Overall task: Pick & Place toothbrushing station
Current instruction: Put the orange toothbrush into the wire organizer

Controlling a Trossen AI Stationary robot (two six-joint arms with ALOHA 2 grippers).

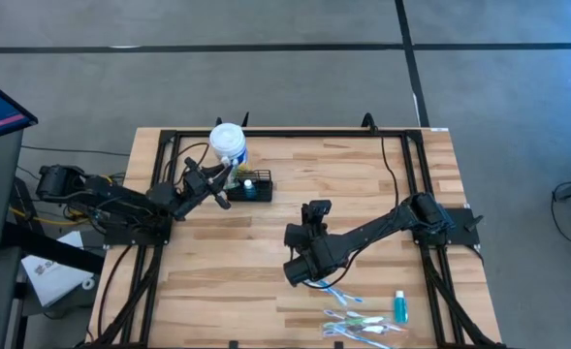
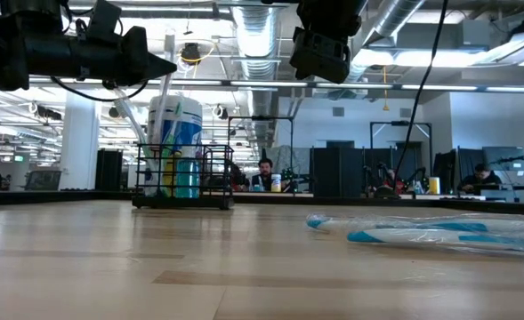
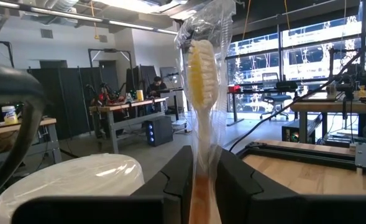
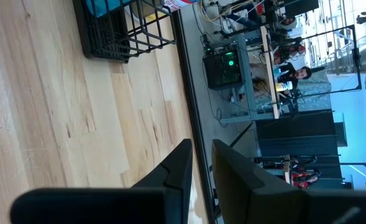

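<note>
A toothbrush point(image 3: 201, 68) with yellow bristles, sealed in a clear wrapper, stands head-up between the fingers of my left gripper point(image 3: 204, 152). That gripper point(image 1: 224, 194) sits at the left end of the toothbrushing station point(image 1: 256, 190), a black wire caddy point(image 2: 183, 178) next to the white blue-labelled tub point(image 1: 229, 143). The gripper hides the brush's lower end. The fingers stand slightly apart. My right gripper point(image 1: 304, 228) hovers over the table's middle, pointing toward the far edge. Its fingers point(image 4: 200, 149) are slightly apart with nothing between them. My left gripper's fingers point(image 3: 176, 180) stand close on either side of the wrapped toothbrush's orange handle point(image 3: 201, 196), coming at it about level and across it. The brush is upright. Whether the fingers touch the wrapper, I cannot tell.
Several wrapped toothbrushes point(image 1: 363, 322) and a teal tube point(image 1: 400, 307) lie near the table's front right corner; the brushes also show in the low view point(image 2: 422, 233). A blue item point(image 1: 249, 184) stands in the caddy. A black frame point(image 1: 295, 134) runs along the far edge.
</note>
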